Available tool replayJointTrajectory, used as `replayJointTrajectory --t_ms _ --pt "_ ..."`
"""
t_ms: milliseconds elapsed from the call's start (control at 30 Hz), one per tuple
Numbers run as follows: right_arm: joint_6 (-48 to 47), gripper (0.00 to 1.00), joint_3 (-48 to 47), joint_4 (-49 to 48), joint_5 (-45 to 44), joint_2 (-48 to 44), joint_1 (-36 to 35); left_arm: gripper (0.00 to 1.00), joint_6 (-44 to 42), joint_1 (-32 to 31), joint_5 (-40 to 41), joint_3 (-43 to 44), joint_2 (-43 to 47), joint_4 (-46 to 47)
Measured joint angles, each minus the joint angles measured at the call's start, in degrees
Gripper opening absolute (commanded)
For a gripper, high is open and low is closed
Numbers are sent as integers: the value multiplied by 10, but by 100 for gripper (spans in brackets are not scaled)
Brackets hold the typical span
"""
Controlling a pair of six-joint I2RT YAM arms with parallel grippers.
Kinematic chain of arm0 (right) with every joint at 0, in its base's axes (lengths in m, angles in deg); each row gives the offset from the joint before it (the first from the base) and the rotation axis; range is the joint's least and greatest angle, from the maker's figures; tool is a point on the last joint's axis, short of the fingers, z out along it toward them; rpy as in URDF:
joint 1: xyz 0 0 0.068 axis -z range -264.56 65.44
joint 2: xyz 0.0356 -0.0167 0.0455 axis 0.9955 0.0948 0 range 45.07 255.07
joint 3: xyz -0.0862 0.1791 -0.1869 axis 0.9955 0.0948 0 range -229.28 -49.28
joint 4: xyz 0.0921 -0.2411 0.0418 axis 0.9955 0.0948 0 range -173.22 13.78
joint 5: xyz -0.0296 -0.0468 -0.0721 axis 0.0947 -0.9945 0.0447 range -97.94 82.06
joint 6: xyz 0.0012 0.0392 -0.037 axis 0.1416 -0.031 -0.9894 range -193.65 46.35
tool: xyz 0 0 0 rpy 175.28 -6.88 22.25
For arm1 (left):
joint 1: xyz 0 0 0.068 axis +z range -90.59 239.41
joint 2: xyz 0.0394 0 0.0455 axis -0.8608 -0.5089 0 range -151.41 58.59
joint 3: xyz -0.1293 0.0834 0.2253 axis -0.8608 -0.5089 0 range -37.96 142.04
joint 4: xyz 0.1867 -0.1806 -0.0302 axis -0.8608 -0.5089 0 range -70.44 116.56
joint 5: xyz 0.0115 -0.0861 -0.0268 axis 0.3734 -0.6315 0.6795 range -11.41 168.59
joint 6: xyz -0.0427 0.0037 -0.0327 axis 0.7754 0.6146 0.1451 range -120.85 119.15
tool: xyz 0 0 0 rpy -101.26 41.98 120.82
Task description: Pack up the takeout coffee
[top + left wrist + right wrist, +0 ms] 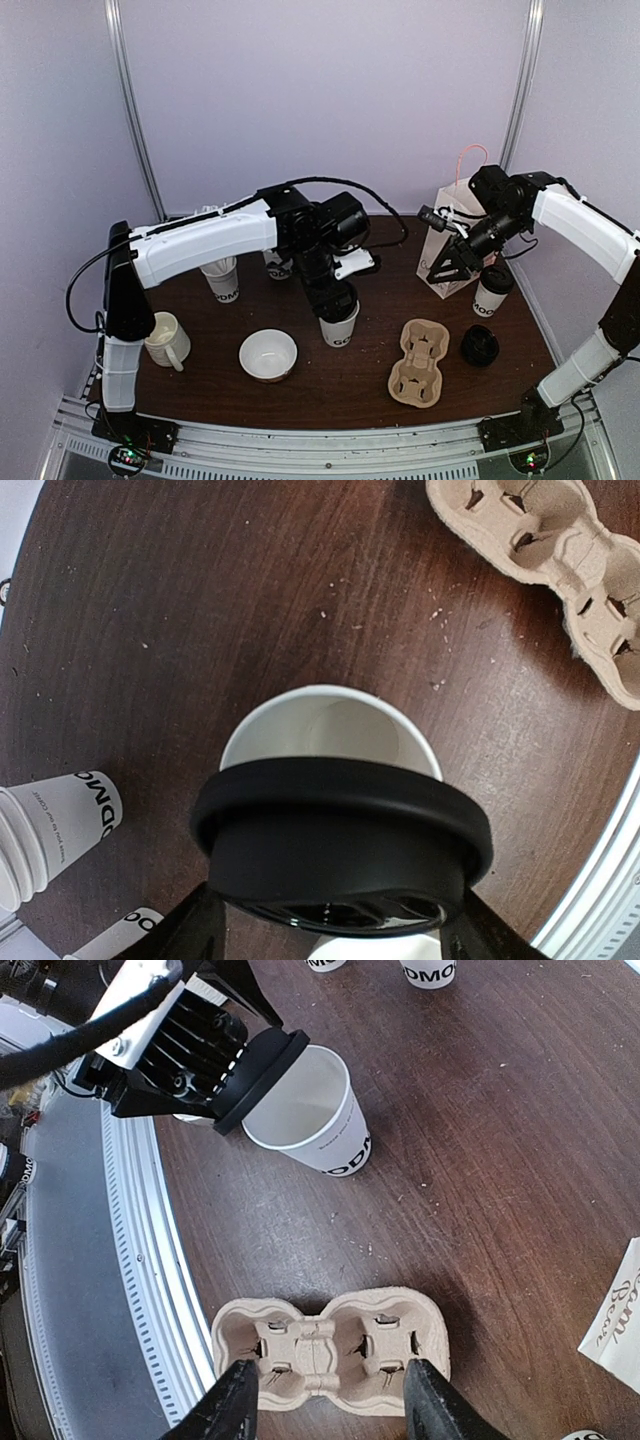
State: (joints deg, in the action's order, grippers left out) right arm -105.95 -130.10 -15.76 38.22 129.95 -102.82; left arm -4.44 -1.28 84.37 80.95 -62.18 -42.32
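Dark brown wood makes the table (pixel 340 400), set in a pale-walled booth. My left end effector (pixel 336 300) is pinching a black lid (pixel 340 830) by its rim and holds it tilted just above the open cup (pixel 330 730). That cup stands near the table's middle and looks empty inside, and the lid is not seated. Seen from overhead, the second cup (pixel 492 292), already lidded, stands at about three o'clock from the first, just beside the paper bag (pixel 452 235). My right end effector (pixel 328 1365) hangs spread and empty, pointing toward the pulp carrier (pixel 330 1345), which lies at about four o'clock from the open cup. I judge these cups light and thin-walled: a hard squeeze at mid-height would dent them and could pop a lid, and empty they would tip readily. The best hold is just under the rolled rim, where the paper is stiffest, with gentle pressure. The lid looks stiff but slick, so it wants pressing down evenly all round.
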Motion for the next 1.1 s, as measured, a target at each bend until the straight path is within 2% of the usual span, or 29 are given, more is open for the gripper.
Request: replayJointTrajectory --t_ms 800,1100 --pt "-1 53 13 1 -3 7 -6 76 -8 0 10 17 -35 0" --pt "-3 53 17 1 -9 8 -7 71 -11 0 13 28 -36 -3"
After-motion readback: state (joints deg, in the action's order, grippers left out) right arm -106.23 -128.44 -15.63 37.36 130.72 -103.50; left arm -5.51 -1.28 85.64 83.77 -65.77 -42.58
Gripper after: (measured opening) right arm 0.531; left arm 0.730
